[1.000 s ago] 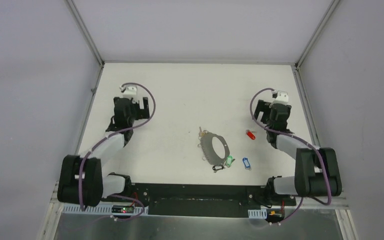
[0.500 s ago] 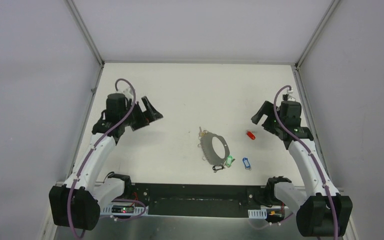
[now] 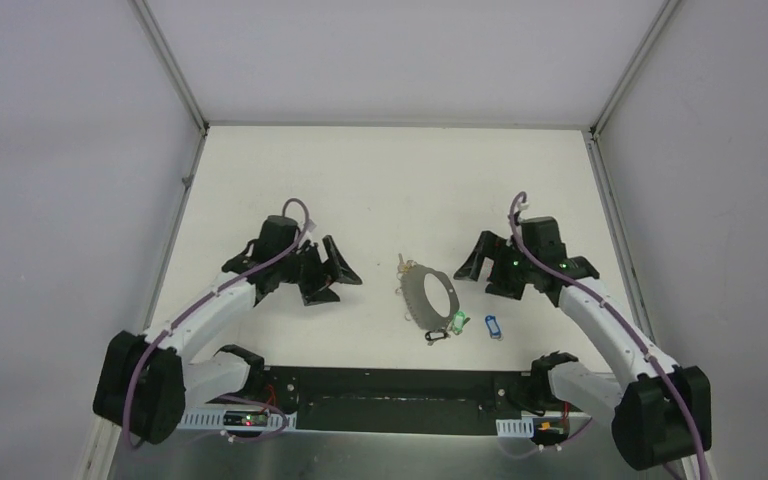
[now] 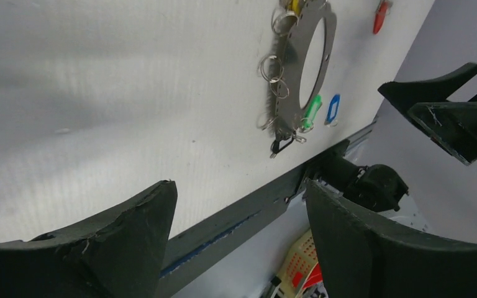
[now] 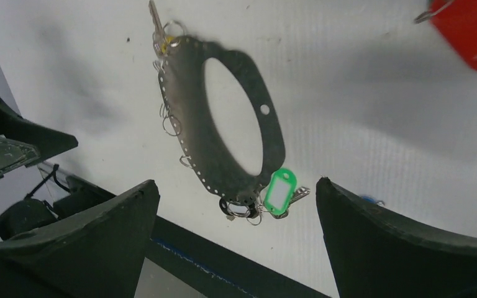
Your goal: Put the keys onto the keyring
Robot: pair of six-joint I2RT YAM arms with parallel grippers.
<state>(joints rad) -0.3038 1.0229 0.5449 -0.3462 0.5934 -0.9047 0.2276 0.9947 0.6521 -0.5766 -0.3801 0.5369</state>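
Closer than before, left end effector (image 3: pixel 338 283) and right end effector (image 3: pixel 475 282) are flanking the keyring (image 3: pixel 416 300) on the table (image 3: pixel 360 180), both gaping wide and holding nothing.

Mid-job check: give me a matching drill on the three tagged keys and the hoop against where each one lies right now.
Things:
1. green-tagged key
2. blue-tagged key
3. red-tagged key
4. keyring

Places:
A. loose, just right of the green-tagged key
B. flat at the centre of the table
C. at the keyring's near end
D. apart from the keyring, farther back than the blue-tagged key

Pairs: 1-C, 2-A, 3-D, 4-B
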